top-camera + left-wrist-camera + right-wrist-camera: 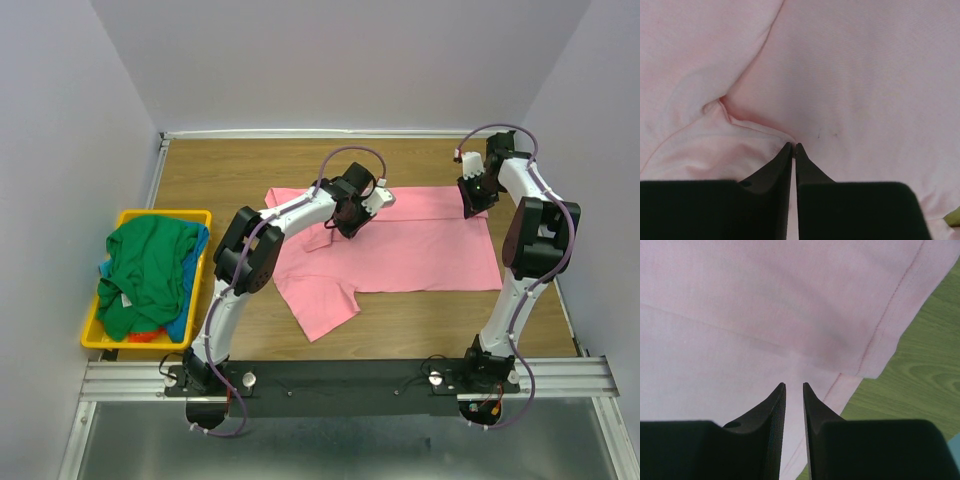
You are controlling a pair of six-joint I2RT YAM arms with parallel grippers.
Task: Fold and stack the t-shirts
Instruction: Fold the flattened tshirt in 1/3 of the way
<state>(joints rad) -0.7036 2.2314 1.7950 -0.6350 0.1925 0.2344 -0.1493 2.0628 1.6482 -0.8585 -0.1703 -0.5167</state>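
Pink t-shirt (420, 250): spread flat at the middle of the table (230, 165), one sleeve laid toward the near left.
Left gripper (794, 146): set on the shirt's far left part; jaws clenched, a pucker of pink cloth pinched at the tips.
Right gripper (794, 385): at the shirt's far right corner, beside the hem; jaws narrowly parted, pink cloth seen in the gap; a grasp cannot be told.
Green t-shirt (145, 270): heaped in the yellow bin (165, 214) at the left, over blue and orange cloth.

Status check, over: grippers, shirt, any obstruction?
Left gripper shut on pink t-shirt mid-fabric. Right gripper narrowly open at its far right corner. Yellow bin well left, not in way.
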